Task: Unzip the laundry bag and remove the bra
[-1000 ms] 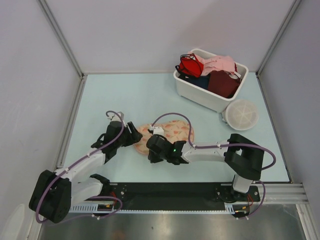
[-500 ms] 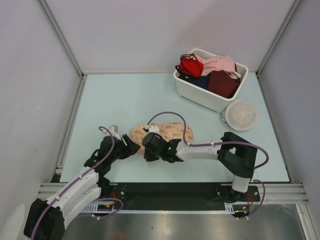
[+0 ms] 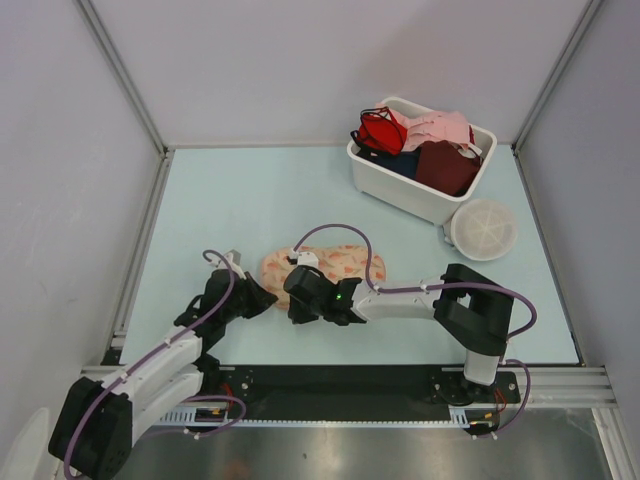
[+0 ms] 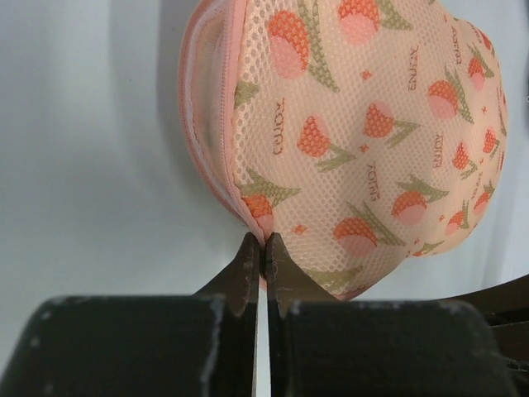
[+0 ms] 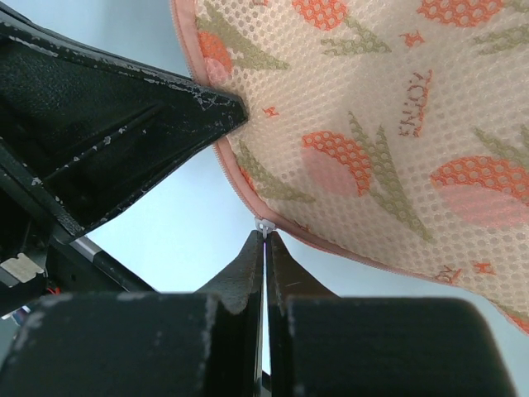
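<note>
The laundry bag [image 3: 345,262], peach mesh with an orange and green print, lies flat in the middle of the table, and it fills the left wrist view [image 4: 364,141] and the right wrist view [image 5: 388,116]. My left gripper [image 3: 264,297] [image 4: 263,241] is shut on the pink seam at the bag's left end. Just to its right, my right gripper [image 3: 297,287] [image 5: 264,236] is shut on the small white zipper pull [image 5: 264,224] at the bag's near edge. The zipper looks closed. The bra is hidden.
A white bin [image 3: 392,186] at the back right holds a red bra [image 3: 380,130], a pink garment [image 3: 440,128] and dark clothes. A round white mesh disc [image 3: 484,228] lies beside it. Metal rails and grey walls border the table.
The left gripper shifted a little nearer. The left gripper, open a moment ago, has shut on the bag's left seam. The right gripper stayed shut on the pull.
</note>
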`<state>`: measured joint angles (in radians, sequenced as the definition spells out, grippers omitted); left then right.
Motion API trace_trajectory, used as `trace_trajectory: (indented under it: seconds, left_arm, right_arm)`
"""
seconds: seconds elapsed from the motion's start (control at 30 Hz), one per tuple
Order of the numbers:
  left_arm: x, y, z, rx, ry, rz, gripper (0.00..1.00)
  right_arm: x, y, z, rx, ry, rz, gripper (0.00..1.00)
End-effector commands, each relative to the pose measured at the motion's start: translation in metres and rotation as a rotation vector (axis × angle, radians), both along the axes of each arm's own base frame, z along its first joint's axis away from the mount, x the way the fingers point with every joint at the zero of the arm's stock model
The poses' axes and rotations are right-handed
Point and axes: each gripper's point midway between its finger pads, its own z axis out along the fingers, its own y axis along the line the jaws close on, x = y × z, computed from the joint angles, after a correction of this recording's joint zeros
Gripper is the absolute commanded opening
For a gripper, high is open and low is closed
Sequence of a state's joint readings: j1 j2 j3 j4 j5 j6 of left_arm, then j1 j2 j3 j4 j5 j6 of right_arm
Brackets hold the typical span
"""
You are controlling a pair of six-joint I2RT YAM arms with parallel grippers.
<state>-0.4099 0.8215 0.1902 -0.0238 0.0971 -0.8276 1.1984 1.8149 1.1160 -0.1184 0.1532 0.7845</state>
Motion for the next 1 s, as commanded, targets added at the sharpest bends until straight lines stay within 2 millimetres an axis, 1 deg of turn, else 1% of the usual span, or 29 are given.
trace_trajectory:
  seconds: [0.0, 0.27, 0.5, 0.67, 0.7, 0.83, 0.93, 0.97]
  left_arm:
    - [0.013, 0.001, 0.012, 0.016, -0.046, 0.012, 0.0]
    - [0.016, 0.004, 0.013, 0.035, -0.049, 0.023, 0.0]
    - [0.018, 0.008, 0.012, 0.059, -0.049, 0.035, 0.0]
    - [0.02, 0.011, 0.013, 0.078, -0.055, 0.044, 0.0]
    - [0.02, 0.012, 0.012, 0.08, -0.054, 0.044, 0.0]
    - [0.023, 0.014, 0.015, 0.089, -0.06, 0.05, 0.0]
    - [0.025, 0.015, 0.015, 0.095, -0.062, 0.054, 0.0]
    - [0.025, 0.015, 0.015, 0.099, -0.064, 0.053, 0.0]
  right_arm:
    - [0.004, 0.006, 0.013, 0.014, -0.026, 0.002, 0.0]
    - [0.005, 0.0, 0.013, 0.005, -0.037, -0.013, 0.0]
    - [0.009, -0.013, 0.014, -0.008, -0.05, -0.051, 0.0]
    - [0.012, -0.031, 0.008, -0.031, -0.047, -0.092, 0.0]
    - [0.013, -0.033, 0.011, -0.026, -0.05, -0.099, 0.0]
    - [0.018, -0.052, 0.006, -0.05, -0.053, -0.146, 0.0]
    - [0.022, -0.062, 0.006, -0.053, -0.051, -0.175, 0.0]
    - [0.021, -0.066, 0.003, -0.062, -0.046, -0.18, 0.0]
